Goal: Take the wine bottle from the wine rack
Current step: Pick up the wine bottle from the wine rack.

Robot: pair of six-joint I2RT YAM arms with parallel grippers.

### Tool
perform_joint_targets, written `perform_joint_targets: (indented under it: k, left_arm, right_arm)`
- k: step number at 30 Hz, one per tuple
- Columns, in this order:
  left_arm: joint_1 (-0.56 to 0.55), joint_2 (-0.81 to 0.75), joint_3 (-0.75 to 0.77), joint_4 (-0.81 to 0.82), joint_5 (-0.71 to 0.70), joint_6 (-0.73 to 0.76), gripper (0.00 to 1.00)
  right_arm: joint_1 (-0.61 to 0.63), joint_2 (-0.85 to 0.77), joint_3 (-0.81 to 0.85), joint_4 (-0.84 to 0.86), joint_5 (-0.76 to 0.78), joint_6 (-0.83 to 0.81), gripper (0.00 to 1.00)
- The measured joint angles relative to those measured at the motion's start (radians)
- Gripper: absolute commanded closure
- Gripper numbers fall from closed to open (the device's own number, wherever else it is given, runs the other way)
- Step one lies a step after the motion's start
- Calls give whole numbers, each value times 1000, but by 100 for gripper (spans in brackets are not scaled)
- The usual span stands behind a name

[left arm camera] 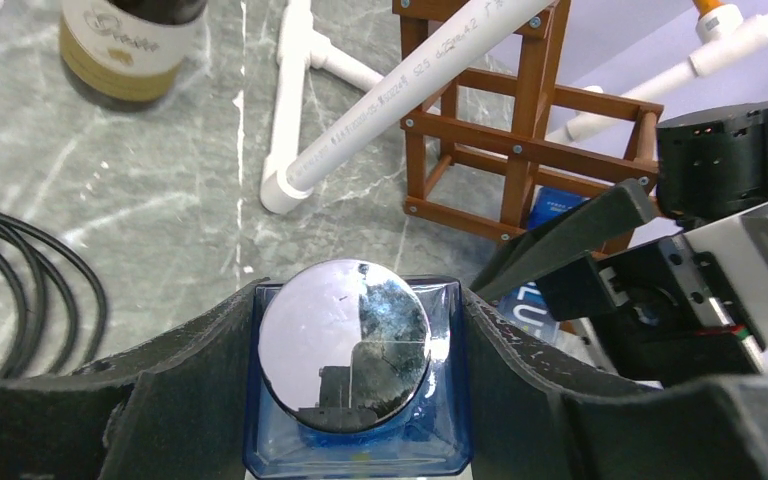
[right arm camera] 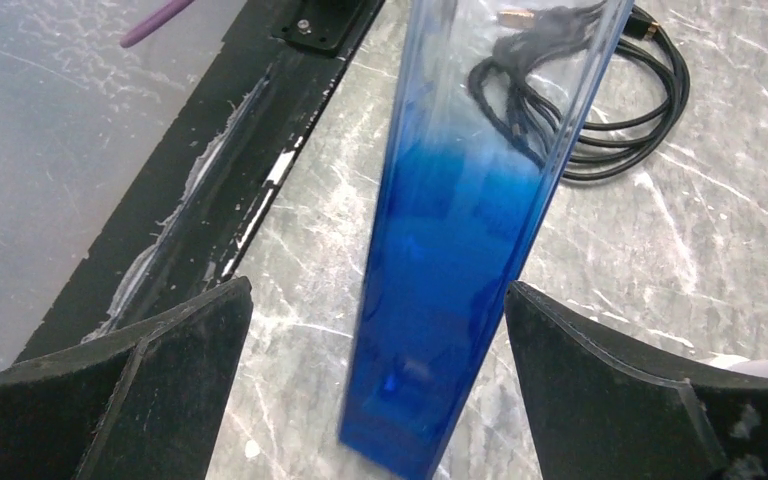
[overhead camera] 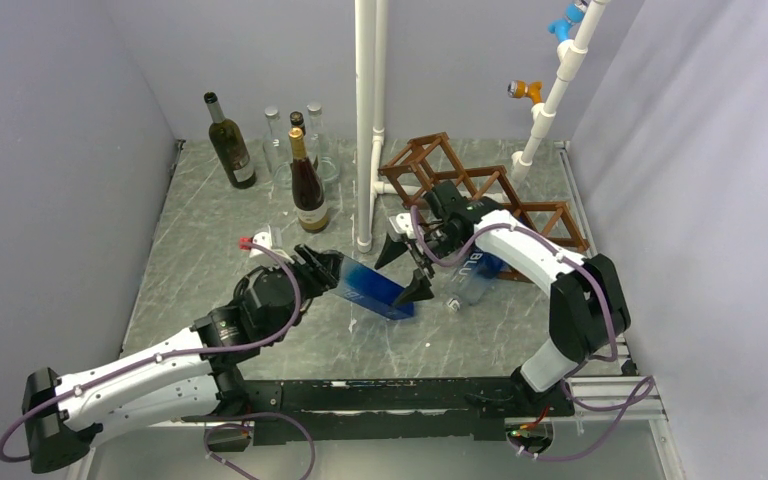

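The wine bottle is a square blue one with a silver cap. It lies slanted over the table in front of the brown wine rack, clear of its cells. My left gripper is shut on the bottle's cap end, and its fingers press on both sides of the blue shoulder. My right gripper stands open astride the bottle's lower end. There is a gap on one side between its pads and the glass.
A clear bottle with a blue label lies by the rack under the right arm. Dark wine bottles and clear ones stand at the back left. A white pipe stand rises mid-table. A black cable lies coiled nearby.
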State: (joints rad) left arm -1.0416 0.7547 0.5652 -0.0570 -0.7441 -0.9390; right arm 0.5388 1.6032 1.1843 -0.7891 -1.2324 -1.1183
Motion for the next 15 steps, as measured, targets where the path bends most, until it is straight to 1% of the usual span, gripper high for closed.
perform_joint_targets:
  k: [6, 11, 15]
  left_arm:
    - [5, -15, 78, -87, -6, 155, 100]
    - [7, -20, 119, -110, -6, 300, 100]
    - [9, -20, 145, -123, 6, 411, 100]
  right_arm:
    - [-48, -51, 10, -100, -11, -52, 0]
    - [-94, -77, 10, -127, -42, -71, 0]
    - [-103, -78, 10, -148, -57, -91, 0]
